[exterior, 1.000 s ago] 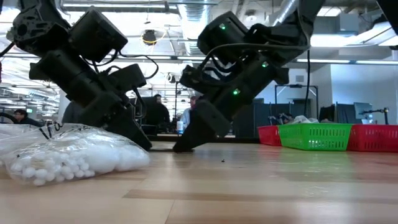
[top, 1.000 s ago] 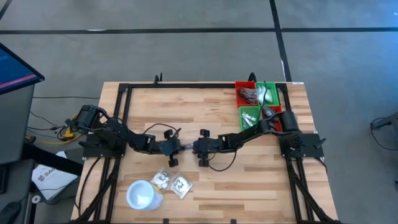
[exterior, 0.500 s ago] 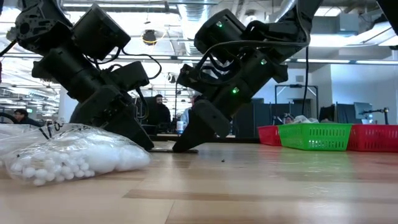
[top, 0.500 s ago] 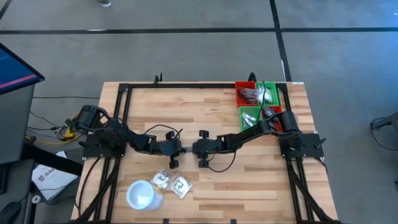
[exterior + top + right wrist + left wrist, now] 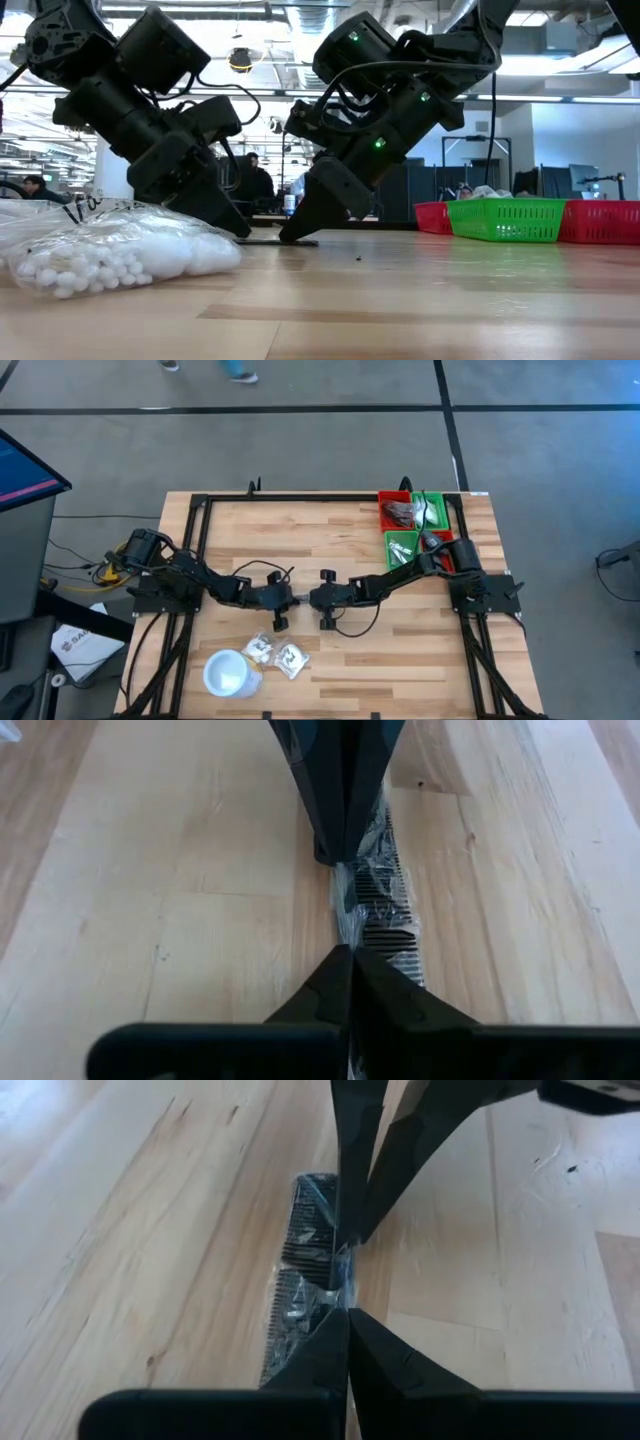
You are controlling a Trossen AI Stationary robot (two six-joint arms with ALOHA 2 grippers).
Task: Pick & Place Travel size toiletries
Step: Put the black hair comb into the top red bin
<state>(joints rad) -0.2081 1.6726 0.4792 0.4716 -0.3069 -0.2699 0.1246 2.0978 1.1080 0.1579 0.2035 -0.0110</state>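
Two claws meet tip to tip at the middle of the wooden surface (image 5: 340, 540). From the left, the left claw (image 5: 347, 1312) is pinched closed on one end of a wrapped black comb (image 5: 305, 1270) lying flat; the right claw (image 5: 345, 948) is clamped tight on its other end. Red and green bins (image 5: 415, 525) sit far right.

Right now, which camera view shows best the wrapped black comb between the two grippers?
The left wrist view: the comb lies there with its teeth and clear wrap plain. The right wrist view shows it partly behind fingers. The low view shows a thin dark edge; the high view shows only a short grey piece.
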